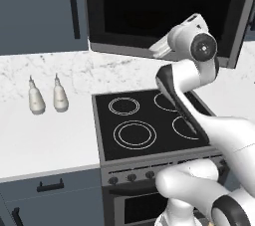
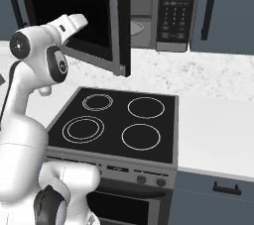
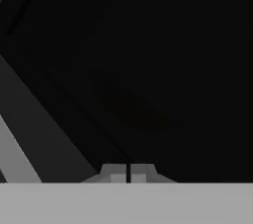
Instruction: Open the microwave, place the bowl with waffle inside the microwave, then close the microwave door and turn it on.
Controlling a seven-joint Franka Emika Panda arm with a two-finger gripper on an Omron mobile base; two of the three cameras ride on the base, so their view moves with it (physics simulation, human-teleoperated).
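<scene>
The microwave (image 2: 163,11) hangs above the stove (image 2: 119,122) with its door (image 2: 74,13) swung partly open, the dark glass panel standing out into the room over the burners. Past the door's edge the gray inside shows, with the rim of the round turntable (image 2: 139,28) just visible, and the keypad (image 2: 174,8) sits on the right of the front. The arm reaches up from the lower part of the room, and its hand (image 3: 128,174) is pressed close to the door's dark glass, the two fingertips brought together with hardly a slit between them and nothing between them. From the left side the wrist lies against the door's lower edge, near its right end.

The stove's black top has four ringed burners, all bare, and a row of knobs (image 1: 132,176) runs along its front. On the white tabletop (image 1: 45,140) left of the stove stand two small pale bottles (image 1: 36,97) side by side, upright, near the marbled back wall. Blue-gray cabinets (image 1: 40,11) with dark bar handles flank the microwave.
</scene>
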